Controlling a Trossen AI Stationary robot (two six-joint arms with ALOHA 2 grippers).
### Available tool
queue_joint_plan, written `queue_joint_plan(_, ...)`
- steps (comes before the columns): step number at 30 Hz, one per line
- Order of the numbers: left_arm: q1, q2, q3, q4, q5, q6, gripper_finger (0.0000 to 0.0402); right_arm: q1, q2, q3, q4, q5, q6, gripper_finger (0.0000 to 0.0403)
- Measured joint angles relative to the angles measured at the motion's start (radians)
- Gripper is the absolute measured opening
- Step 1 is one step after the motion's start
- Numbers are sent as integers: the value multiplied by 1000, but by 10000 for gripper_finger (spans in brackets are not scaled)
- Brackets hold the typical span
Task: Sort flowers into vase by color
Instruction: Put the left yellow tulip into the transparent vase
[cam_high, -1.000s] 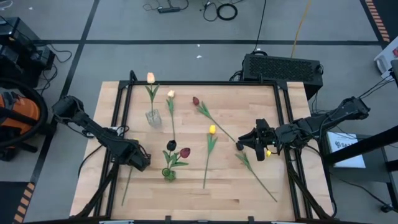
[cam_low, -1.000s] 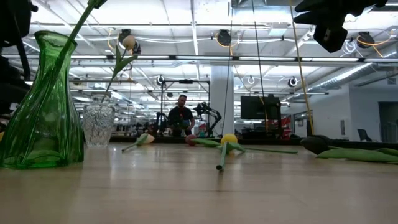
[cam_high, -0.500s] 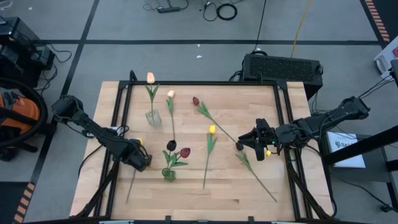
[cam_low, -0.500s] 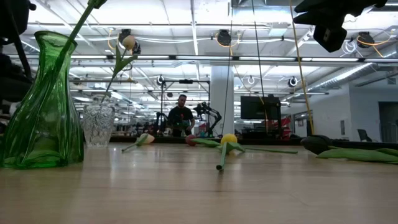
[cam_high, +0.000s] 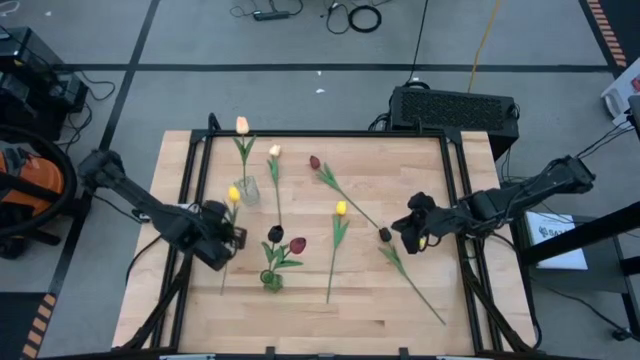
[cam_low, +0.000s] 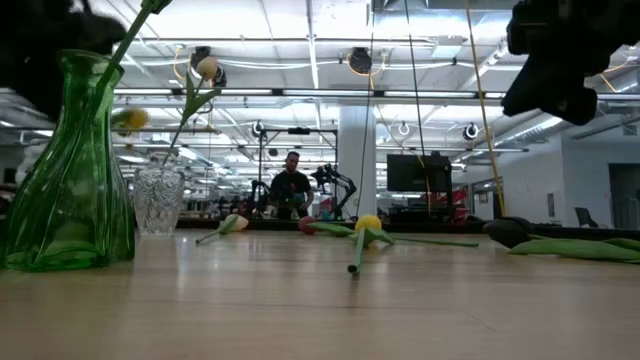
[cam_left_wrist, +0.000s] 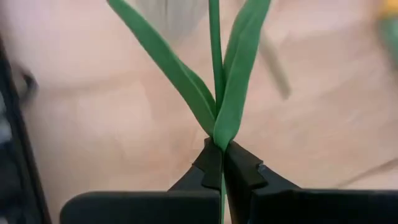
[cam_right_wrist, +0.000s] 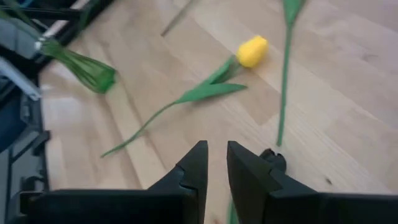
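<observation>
1. Yellow tulip (cam_high: 233, 194) is center-left of the high view, head just beside the clear vase (cam_high: 246, 189), stem running down-frame into the left gripper (cam_high: 226, 240).
2. Left gripper is clamped tight on that stem, right where the leaves fork (wrist view shows the pads pinching just below the leaf junction (cam_left_wrist: 219, 134)).
3. Step in hand, as I read it: carry this flower to a vase. The clear vase holds a cream-peach tulip (cam_high: 242, 125); the green vase (cam_high: 272, 279) at lower center holds a black head and a dark red one (cam_high: 297, 243).
4. To do it well: lift until the stem end clears the table, swing it upright before approaching a rim, and lower the stem end first. The grip is mid-stem, so expect the lower part to droop.
5. Right gripper (cam_high: 405, 226) sits center-right over a dark tulip head (cam_high: 384, 235); its fingers are nearly together with a narrow gap, holding nothing.
6. Loose on the table: a yellow tulip (cam_high: 341, 208), a red one (cam_high: 314, 161), a cream one (cam_high: 274, 151).
</observation>
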Motion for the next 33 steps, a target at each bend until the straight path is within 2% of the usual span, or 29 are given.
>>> queue_joint_plan(4, 0, -42, 125, -184, -149, 6, 1, -28, 31, 0, 26, -1, 0, 42)
queue_joint_plan(8, 2, -82, 227, -243, -344, 110, 1, -59, 80, 0, 27, -4, 17, 32)
queue_joint_plan(16, 64, -148, 342, -246, -676, 475, 0, -110, 194, 0, 43, -70, 142, 18)
queue_joint_plan(21, 132, -207, 358, -245, -761, 637, 0, -146, 240, 0, 121, -109, 145, 17)
queue_joint_plan(28, 200, -287, 358, -235, -837, 769, 0, -213, 256, 0, 247, -109, 145, 17)
queue_joint_plan(33, 210, -327, 358, -107, -857, 951, 0, -259, 256, 0, 284, -109, 144, 17)
